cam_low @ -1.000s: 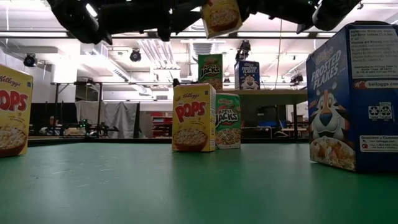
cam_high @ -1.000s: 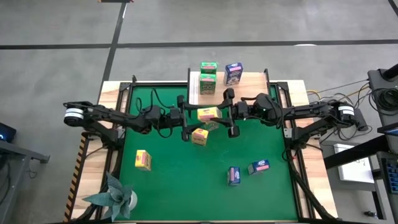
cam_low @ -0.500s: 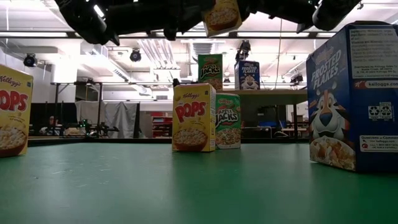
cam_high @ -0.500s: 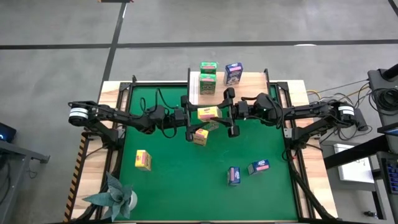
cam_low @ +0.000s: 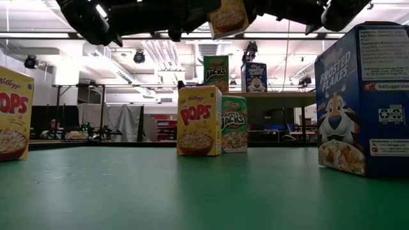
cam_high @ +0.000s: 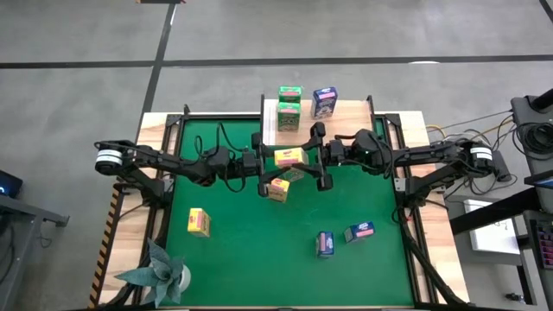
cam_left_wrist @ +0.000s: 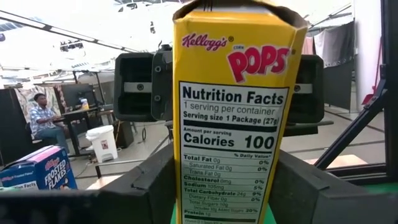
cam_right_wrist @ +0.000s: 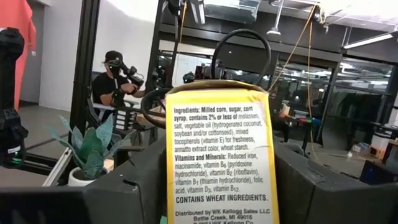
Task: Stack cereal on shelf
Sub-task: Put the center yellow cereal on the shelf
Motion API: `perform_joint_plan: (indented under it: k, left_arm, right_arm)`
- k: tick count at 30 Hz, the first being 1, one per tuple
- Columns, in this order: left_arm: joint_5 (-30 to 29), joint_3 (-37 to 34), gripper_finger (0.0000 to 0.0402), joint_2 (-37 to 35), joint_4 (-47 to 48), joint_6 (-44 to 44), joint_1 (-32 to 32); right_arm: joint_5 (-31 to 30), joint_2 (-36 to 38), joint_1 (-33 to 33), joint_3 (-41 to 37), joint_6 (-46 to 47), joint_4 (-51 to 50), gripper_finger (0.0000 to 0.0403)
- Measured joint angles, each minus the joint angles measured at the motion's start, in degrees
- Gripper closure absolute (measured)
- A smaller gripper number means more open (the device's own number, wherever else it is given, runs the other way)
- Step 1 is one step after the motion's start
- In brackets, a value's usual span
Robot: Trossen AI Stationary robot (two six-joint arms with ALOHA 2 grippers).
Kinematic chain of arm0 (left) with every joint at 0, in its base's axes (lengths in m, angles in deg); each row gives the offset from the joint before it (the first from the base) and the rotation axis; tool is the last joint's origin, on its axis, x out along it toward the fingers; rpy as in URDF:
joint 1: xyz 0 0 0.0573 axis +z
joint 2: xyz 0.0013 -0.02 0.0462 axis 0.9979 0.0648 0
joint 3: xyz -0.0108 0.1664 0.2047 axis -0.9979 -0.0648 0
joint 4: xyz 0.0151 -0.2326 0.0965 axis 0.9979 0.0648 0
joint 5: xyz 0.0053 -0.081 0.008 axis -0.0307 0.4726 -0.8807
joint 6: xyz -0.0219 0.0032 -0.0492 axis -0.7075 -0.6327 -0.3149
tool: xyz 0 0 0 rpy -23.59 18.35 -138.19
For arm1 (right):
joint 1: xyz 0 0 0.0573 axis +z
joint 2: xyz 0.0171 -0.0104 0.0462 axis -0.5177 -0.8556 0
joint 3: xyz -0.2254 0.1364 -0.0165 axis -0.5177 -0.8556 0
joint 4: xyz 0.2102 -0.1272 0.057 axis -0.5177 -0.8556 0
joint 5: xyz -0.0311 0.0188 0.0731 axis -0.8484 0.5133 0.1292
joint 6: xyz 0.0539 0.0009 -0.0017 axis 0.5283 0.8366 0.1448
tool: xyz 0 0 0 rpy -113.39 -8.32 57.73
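Observation:
A yellow Pops cereal box (cam_high: 289, 157) hangs in the air over the middle of the green mat, upright; the low view shows it at the top (cam_low: 227, 16). My left gripper (cam_high: 266, 161) reaches it from the table's left and my right gripper (cam_high: 316, 157) from the right, each shut on it. The shelf (cam_high: 269, 121) stands at the far edge, carrying two green boxes (cam_high: 289, 104), one behind the other, and a blue one (cam_high: 324, 102). Several other boxes stand on the mat. My left gripper pinches the yellow box between its two fingers (cam_left_wrist: 149, 180), which lie on the two broad faces beside the nutrition panel (cam_left_wrist: 230, 155). It comes level from the table's left. The box is upright and lifted clear. My right gripper pinches the same box on its broad faces, either side of the ingredients panel (cam_right_wrist: 217, 162), with one finger (cam_right_wrist: 134, 186) on each side. It comes level from the table's right, opposite the left gripper.
Below the held box stand a yellow box (cam_high: 277, 188) and a green one (cam_low: 234, 123). Another yellow box (cam_high: 199, 222) is near left; two blue boxes (cam_high: 325, 244) (cam_high: 359, 231) are near right. A teal paper plant (cam_high: 160, 272) sits at the near left corner.
My left arm has moved only slightly toward the table's right, and its gripper has closed on the yellow box. The box and my right gripper have stayed where they were.

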Motion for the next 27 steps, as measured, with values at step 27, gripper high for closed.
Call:
perform_joint_plan:
  k: [27]
  left_arm:
    - [-6.3, 0.0, 0.0221, -13.6, 36.3, 1.5, -0.4]
  right_arm:
    - [-9.2, 2.9, 0.0, 23.5, -1.9, -59.1, 0.0181]
